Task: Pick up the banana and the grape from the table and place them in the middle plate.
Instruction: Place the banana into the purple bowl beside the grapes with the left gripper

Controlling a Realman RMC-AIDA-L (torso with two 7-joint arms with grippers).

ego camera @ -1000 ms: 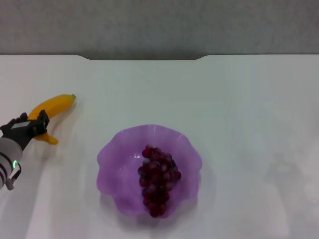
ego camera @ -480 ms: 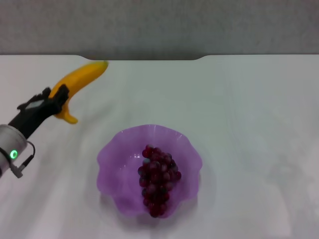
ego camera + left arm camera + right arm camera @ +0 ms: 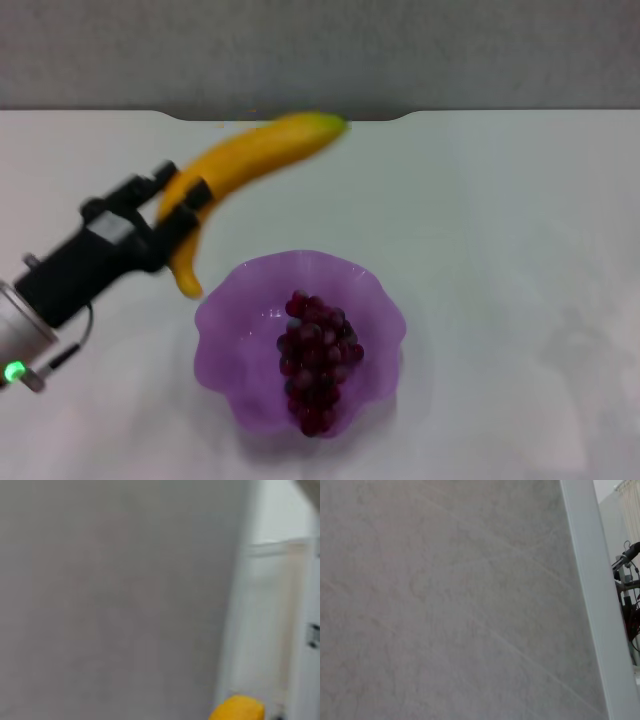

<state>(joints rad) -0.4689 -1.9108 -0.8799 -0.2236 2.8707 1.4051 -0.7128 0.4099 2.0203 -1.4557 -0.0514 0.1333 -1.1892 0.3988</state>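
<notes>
Head view, left gripper (image 3: 180, 212) jaws clamped on banana (image 3: 255, 152) above table's (image 3: 500, 200) far-left, beside plate (image 3: 225, 310) rim.

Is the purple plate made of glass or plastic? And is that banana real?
The middle plate looks like thin, see-through plastic: light shows through its wavy rim, though glass can't be ruled out. The banana, held in the left gripper, looks very smooth and evenly yellow, so maybe a plastic toy; hard to be sure.

Open space in the middle plate (image 3: 225, 310) left of the grape (image 3: 318, 362)
</notes>
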